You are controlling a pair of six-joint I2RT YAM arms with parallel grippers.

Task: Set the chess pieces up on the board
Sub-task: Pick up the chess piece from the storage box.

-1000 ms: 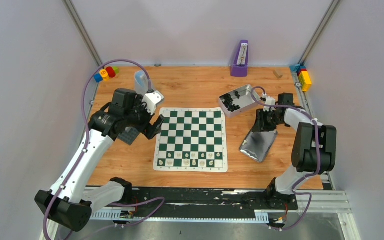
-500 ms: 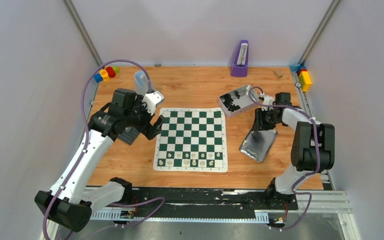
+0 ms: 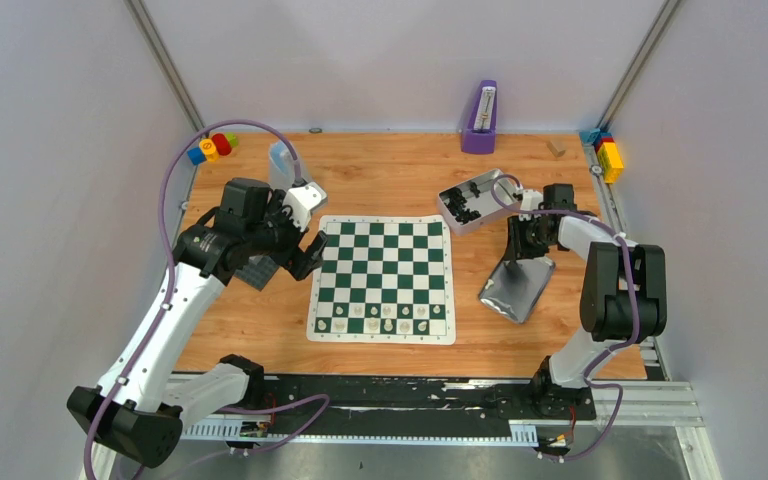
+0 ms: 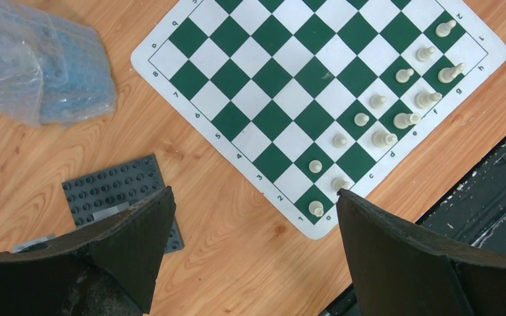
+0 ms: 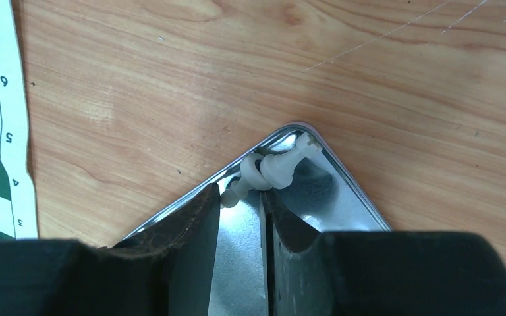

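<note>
The green and white board (image 3: 384, 262) lies mid-table; it also shows in the left wrist view (image 4: 303, 79). Several cream chess pieces (image 3: 380, 320) stand in two rows along its near edge (image 4: 375, 118). My left gripper (image 3: 310, 255) is open and empty above bare wood beside the board's left edge (image 4: 253, 197). My right gripper (image 3: 522, 248) hangs over a silver tin lid (image 3: 515, 290). Its jaws stand a narrow gap apart (image 5: 240, 194), with the head of a cream piece between them. Two cream pieces (image 5: 277, 168) lie in the lid's far corner (image 5: 342, 191), at the fingertips.
A metal tin (image 3: 472, 200) with black pieces sits behind the board's right corner. A dark grey studded plate (image 4: 115, 197) and a plastic bag (image 4: 39, 66) lie left of the board. A purple object (image 3: 480, 118) and coloured bricks (image 3: 608, 155) stand along the back.
My right gripper has shifted slightly left and toward the back over the lid. The left arm has barely moved.
</note>
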